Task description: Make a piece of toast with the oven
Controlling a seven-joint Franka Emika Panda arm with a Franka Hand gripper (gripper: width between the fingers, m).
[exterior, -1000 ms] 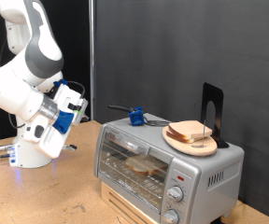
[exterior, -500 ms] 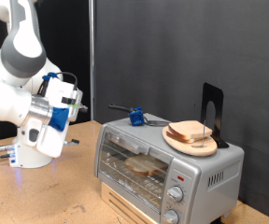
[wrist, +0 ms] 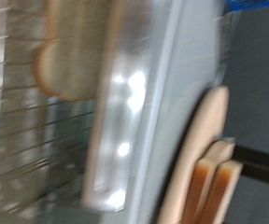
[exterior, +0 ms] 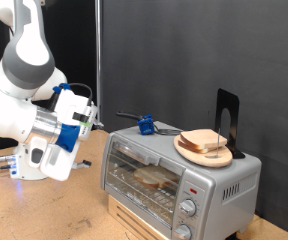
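Exterior and wrist views. The piece of toast (exterior: 156, 178) lies flat on the rack inside the closed oven (exterior: 179, 182), blurred behind the glass door; its long axis cannot be judged. The gripper (exterior: 85, 118) hangs near the oven's left end; it is fully open. Spare slices (exterior: 208, 143) rest on the wooden plate (exterior: 187, 150) atop the oven.

Arm shell: you had a glossy white, rounded Panda arm (exterior: 24, 95) with grey joint bands.
Hand: white block (exterior: 72, 108), blue fittings at 3 o'clock.
Cables: black, thin.
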